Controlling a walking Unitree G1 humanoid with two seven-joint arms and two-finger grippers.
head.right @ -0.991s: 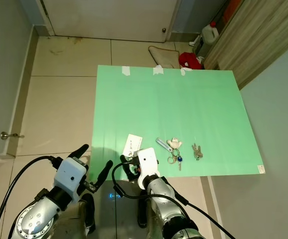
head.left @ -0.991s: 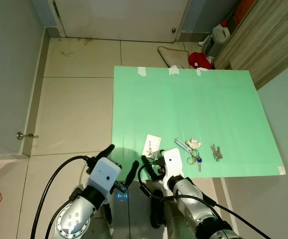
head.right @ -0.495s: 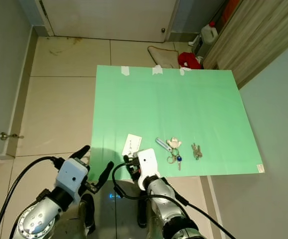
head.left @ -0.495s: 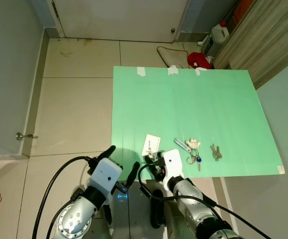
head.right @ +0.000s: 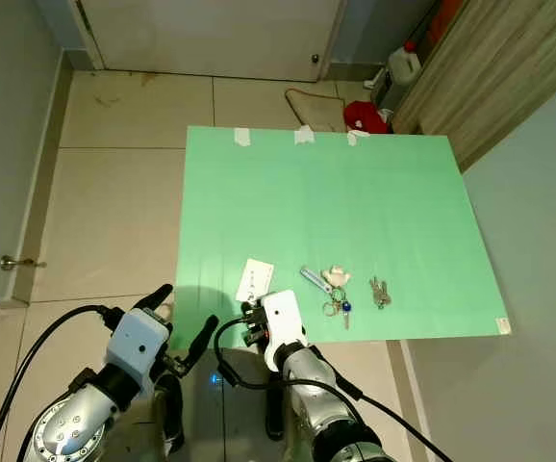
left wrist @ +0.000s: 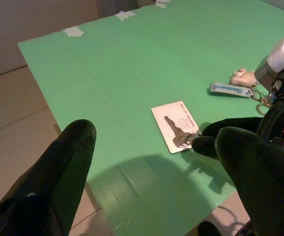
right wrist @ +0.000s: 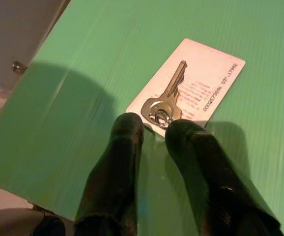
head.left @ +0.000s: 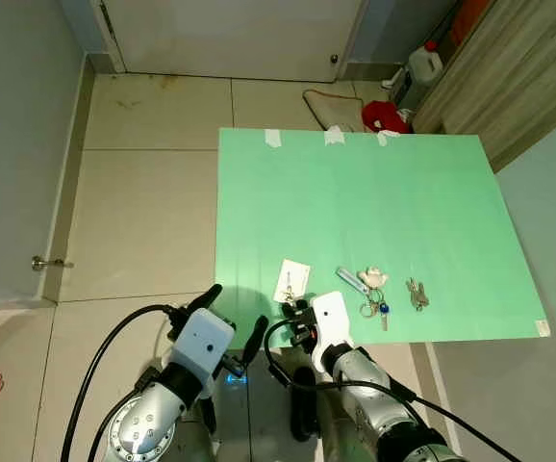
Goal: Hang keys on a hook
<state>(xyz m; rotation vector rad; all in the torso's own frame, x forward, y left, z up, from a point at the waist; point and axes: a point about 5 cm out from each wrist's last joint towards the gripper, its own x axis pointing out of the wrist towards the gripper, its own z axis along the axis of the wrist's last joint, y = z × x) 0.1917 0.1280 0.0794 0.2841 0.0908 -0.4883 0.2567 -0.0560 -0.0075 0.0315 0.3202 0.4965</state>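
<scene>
Right gripper (right wrist: 154, 130) sits low at the near edge of the green board (head.left: 355, 212), its two black fingers (right wrist: 117, 162) parted by a narrow gap and closed on nothing. I see the fingertips just short of the head of a single silver key (right wrist: 164, 103), which lies flat on a white card (right wrist: 201, 83) printed with red text. Key shaft points away from the gripper, across the card. I cannot tell whether the tips touch the card's near edge.

Left gripper (left wrist: 147, 167) hangs over the floor tiles (head.left: 143, 192) beside the board's near left corner, fingers spread wide and empty. In its wrist view I see the same card and key (left wrist: 177, 132), with the right gripper's black fingertip (left wrist: 206, 142) just beside the key head.

Further items on the board, to the right of the card:
- a key bunch (head.left: 369, 294) with a grey strap, a pale charm and a blue tag;
- a smaller set of keys (head.left: 417, 295), near that bunch but apart from it.

Three strips of tape (head.left: 335, 137) hold the board's far edge. Beyond it lie a red cloth (head.left: 386, 116) and a white jug (head.left: 422, 69), near a closed door (head.left: 230, 34).
</scene>
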